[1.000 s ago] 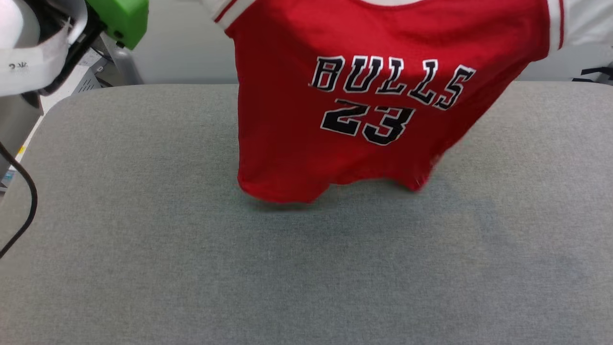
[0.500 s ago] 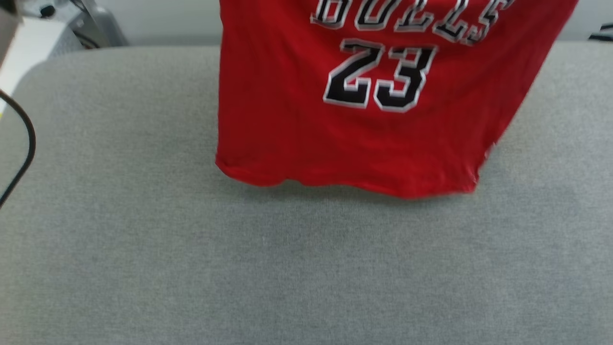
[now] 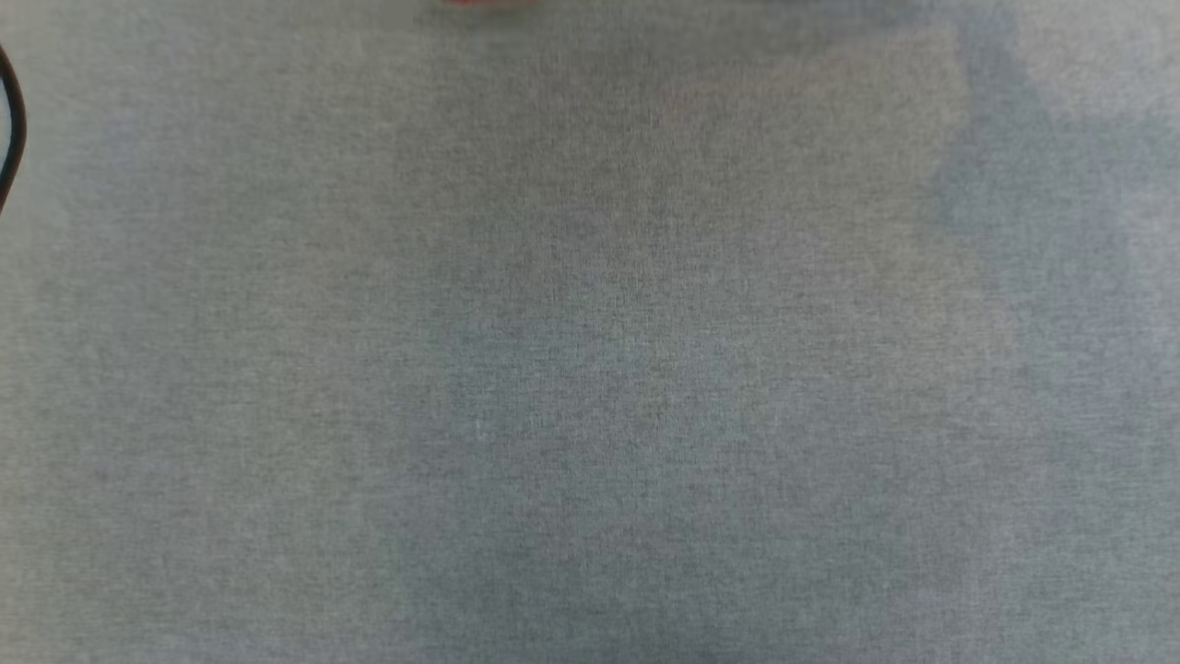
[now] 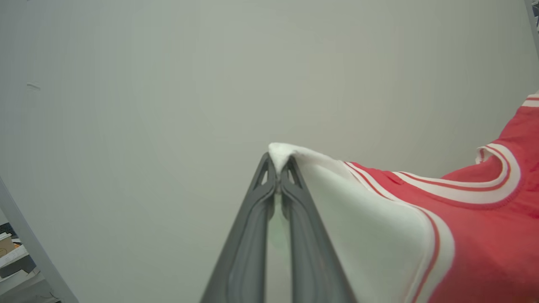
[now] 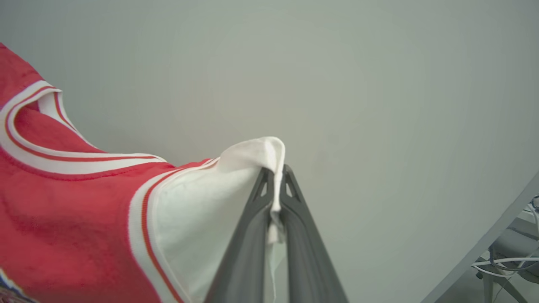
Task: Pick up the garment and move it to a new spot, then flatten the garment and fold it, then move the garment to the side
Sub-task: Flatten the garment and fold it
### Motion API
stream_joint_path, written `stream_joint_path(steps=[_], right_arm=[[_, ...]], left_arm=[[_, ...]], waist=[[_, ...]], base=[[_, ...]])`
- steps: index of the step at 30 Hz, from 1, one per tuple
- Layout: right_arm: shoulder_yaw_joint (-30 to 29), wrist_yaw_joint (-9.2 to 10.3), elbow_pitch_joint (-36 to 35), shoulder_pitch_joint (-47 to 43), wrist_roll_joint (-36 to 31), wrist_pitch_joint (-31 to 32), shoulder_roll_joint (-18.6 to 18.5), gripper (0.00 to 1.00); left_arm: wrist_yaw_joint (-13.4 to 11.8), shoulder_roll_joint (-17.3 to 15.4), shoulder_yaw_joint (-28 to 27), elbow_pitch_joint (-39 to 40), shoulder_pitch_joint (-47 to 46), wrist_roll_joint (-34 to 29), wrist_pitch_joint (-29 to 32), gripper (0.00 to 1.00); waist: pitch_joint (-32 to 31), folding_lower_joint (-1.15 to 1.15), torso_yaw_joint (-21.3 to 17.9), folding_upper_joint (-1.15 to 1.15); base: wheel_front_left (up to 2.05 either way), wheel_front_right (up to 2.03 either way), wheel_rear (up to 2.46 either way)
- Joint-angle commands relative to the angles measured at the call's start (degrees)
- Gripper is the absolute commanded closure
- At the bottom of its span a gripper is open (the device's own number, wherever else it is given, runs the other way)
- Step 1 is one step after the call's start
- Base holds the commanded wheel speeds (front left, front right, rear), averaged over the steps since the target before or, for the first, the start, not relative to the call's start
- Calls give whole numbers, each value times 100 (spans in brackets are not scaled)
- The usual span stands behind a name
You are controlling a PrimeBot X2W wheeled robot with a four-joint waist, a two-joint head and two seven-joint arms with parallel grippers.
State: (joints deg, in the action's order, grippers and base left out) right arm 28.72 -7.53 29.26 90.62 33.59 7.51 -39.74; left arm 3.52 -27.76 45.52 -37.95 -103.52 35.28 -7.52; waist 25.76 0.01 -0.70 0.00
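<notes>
Head view: the grey woven tabletop (image 3: 590, 369), mottled with soft shadows, darkest toward the upper right. A black cable (image 3: 15, 138) curves in at the left edge, and a thin red strip (image 3: 489, 2) touches the top edge, too blurred to identify. Left wrist view: the left gripper (image 4: 278, 167), its two dark fingers pressed together, pinches the tip of a white sleeve of the garment (image 4: 471, 252). From the pinch, the sleeve cloth hangs behind the right-hand finger, which stays in full view. The red body with its red-and-white striped trim and the curved neckline spreads away to that view's right, raised in front of a plain pale wall (image 4: 168, 84). A slanted grey bar (image 4: 33, 252) crosses the lower left corner, with indistinct clutter beyond it. Right wrist view: the right gripper (image 5: 276, 174), fingers likewise closed, pinches the other white sleeve. A fold of cloth laps over the fingertips, and a narrow strip of it lies in the slot between the fingers. The red body extends to that view's left, with a corner of dark print at the bottom left edge. A second grey bar (image 5: 484, 256) and loose white wires (image 5: 505, 263) occupy the lower right corner.
</notes>
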Motion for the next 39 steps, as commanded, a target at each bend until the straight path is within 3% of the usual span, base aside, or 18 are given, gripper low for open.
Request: stream_joint_path(steps=[1, 11, 19, 29, 39], right_arm=[[39, 4, 130, 141, -55, -113, 73, 100], [439, 4, 857, 88, 230, -602, 431, 100], [943, 4, 1055, -708, 618, -1056, 677, 100], [1792, 4, 930, -2273, 1110, -1578, 622, 100], [2596, 4, 543, -4222, 1577, -1761, 359, 100]], left_arm=[[55, 58, -4, -164, -122, -18, -62, 100], [241, 256, 133, -925, 95, 78, -446, 100], [290, 315, 112, -992, 1158, 333, -693, 100], [168, 104, -65, -286, 3467, 527, -746, 100], [-174, -316, -337, 687, 6223, 803, -747, 100]], waist=[[381, -1, -79, 0], [610, -1, -129, 0], [298, -1, -104, 0], [-494, -1, -22, 0], [-1350, -1, -26, 0]], base=[[0, 0, 0], [0, 0, 0], [0, 0, 0], [0, 0, 0], [0, 0, 0]])
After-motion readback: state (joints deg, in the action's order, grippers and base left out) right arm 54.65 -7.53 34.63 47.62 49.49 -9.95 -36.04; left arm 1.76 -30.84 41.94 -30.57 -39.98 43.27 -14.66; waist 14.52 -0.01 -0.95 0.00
